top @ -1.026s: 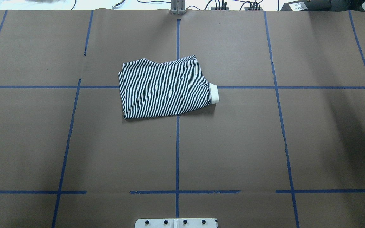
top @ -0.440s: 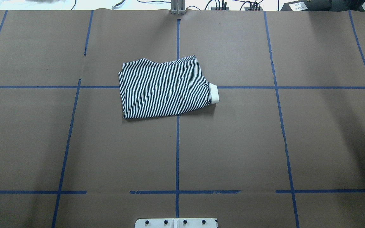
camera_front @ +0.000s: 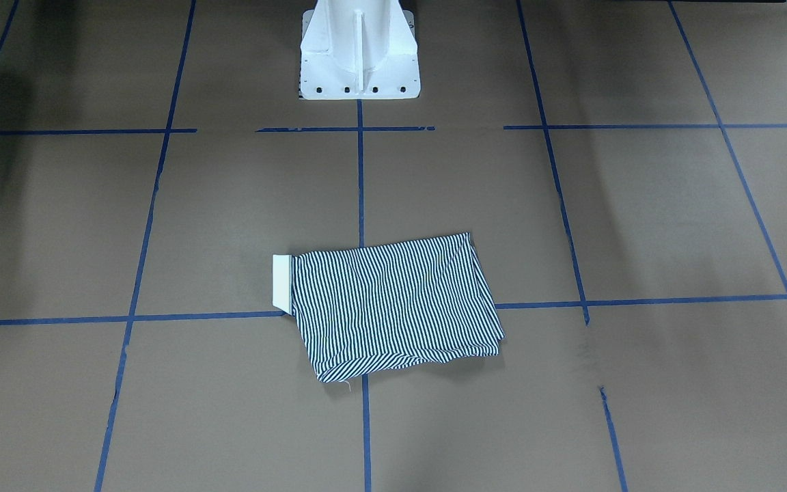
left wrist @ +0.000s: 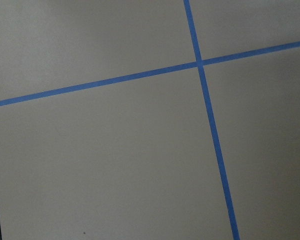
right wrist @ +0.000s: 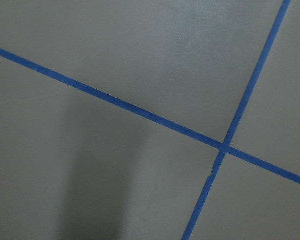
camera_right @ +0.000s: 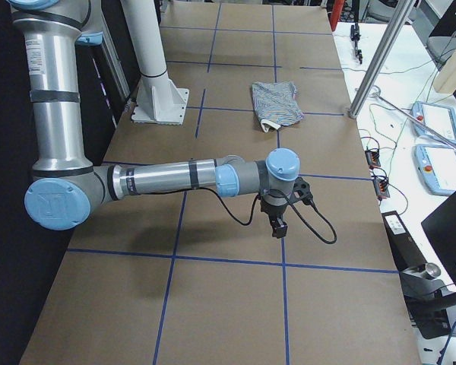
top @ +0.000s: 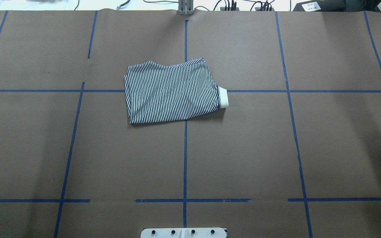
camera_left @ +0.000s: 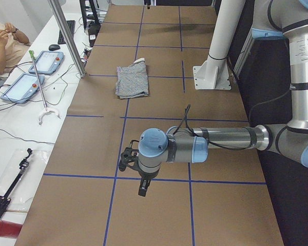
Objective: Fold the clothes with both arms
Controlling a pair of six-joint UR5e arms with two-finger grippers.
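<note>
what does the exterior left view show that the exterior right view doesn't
Only exterior left: the left arm, with the left hand hanging above the table. Only exterior right: the right arm and all but the fingertips of the right hand, likewise above bare table. Both: the folded striped shirt lying untouched, and the white pedestal.

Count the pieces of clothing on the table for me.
1. The striped polo shirt lies folded on the brown table, across the centre tape line, its cream collar pointing to the robot's right. Anything tucked under it would be hidden.
</note>
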